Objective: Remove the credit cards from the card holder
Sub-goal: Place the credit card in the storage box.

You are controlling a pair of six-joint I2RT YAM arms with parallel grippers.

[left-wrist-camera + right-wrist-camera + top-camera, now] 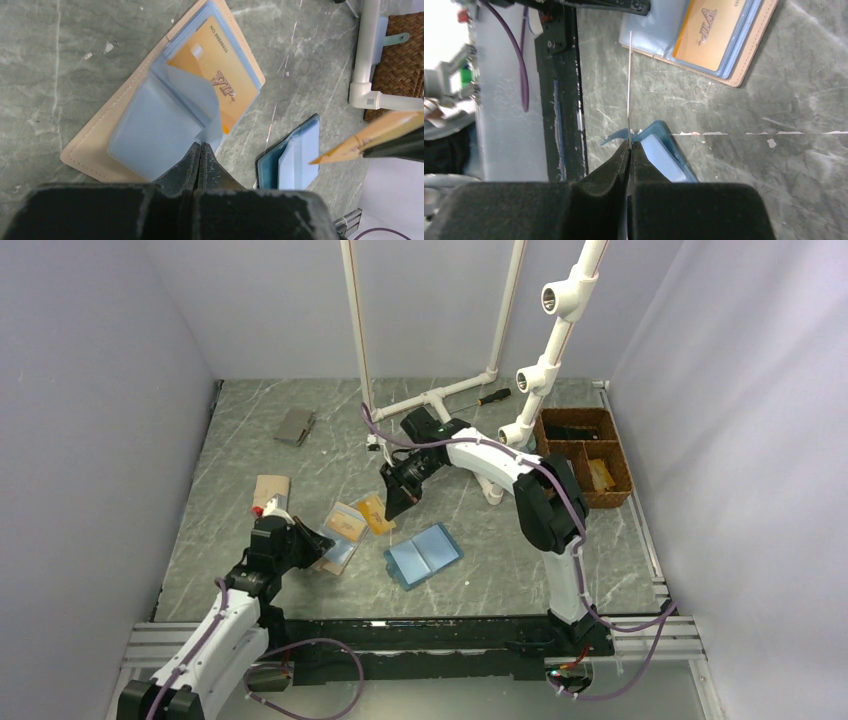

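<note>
**Step in hand: first card withdrawn.** The right fingers point(627, 151) grip 1 gold credit card point(375, 134) clear of the table point(480, 520). The left fingers point(198, 152) are closed, with their tips at the blue sleeve of the open card holder point(95, 145), which lies before the left arm. 1 VIP card point(220, 75) remains sleeved. Next: likely set the held card down, then draw out that one.

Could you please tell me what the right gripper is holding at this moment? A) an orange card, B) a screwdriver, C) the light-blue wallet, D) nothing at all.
A: the right gripper is shut on an orange card, which shows edge-on between its fingers in its own wrist view and at a steep slant from the left wrist view.
</note>
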